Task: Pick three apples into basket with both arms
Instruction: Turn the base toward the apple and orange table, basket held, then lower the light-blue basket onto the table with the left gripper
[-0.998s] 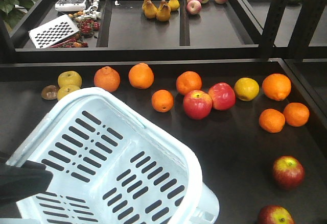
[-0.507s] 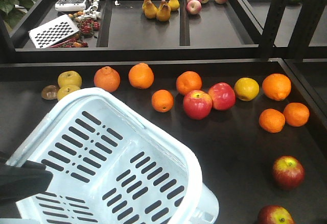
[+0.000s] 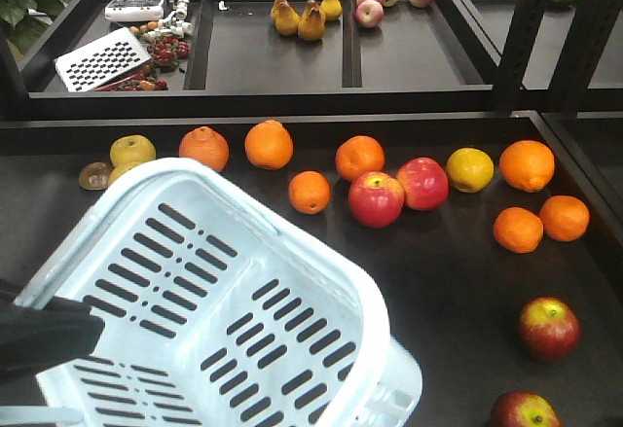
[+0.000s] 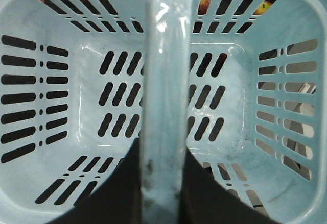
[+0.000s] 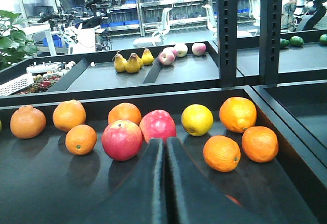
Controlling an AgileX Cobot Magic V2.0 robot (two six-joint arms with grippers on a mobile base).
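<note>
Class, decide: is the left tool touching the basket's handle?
Touching. In the left wrist view the left tool clamps the basket handle, both fingers pressed against it.

Front view looking down on worktop (image 3: 438, 281), left wrist peering close into basket (image 4: 240, 106), right wrist skimming shared oranges (image 5: 237, 114).

The basket (image 3: 234, 281) fills the lower left of the dark table (image 3: 448, 281), tipped so its slotted inside faces the camera. The black left arm (image 3: 44, 338) overlaps its near-left rim at the frame edge. Two dark red apples (image 3: 548, 328) lie at lower right, apart from the basket, the nearer one cut by the bottom edge. Behind, two brighter apples (image 3: 376, 198) touch, with oranges (image 3: 268, 145) around them.
</note>
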